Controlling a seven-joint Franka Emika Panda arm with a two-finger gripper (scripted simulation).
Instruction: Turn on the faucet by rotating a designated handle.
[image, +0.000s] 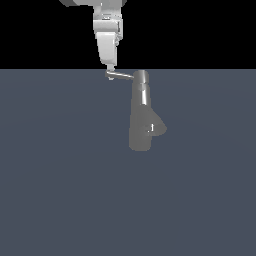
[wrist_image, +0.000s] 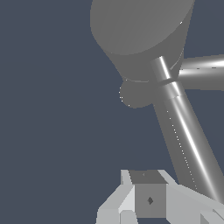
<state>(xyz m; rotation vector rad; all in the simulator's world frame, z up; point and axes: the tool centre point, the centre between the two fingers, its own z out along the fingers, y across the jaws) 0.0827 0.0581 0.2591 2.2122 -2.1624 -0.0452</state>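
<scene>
The grey faucet (image: 142, 120) stands in the middle of the exterior view, with a tall column above a flared body. Its handle (image: 122, 76), a thin silver rod, sticks out from the cap towards the exterior view's left. My white gripper (image: 111, 71) comes down from above with its fingertips at the rod's free end. The jaws look closed together, beside the rod and not around it. In the wrist view the handle (wrist_image: 188, 140) runs from the faucet (wrist_image: 140, 39) down past the gripper (wrist_image: 149, 199). I cannot tell whether they touch.
A small stubby knob (image: 150, 128) sits on the flared body. The faucet stands on a flat blue-grey floor (image: 60, 190). A second short shiny cylinder (wrist_image: 203, 72) sticks out sideways by the cap in the wrist view.
</scene>
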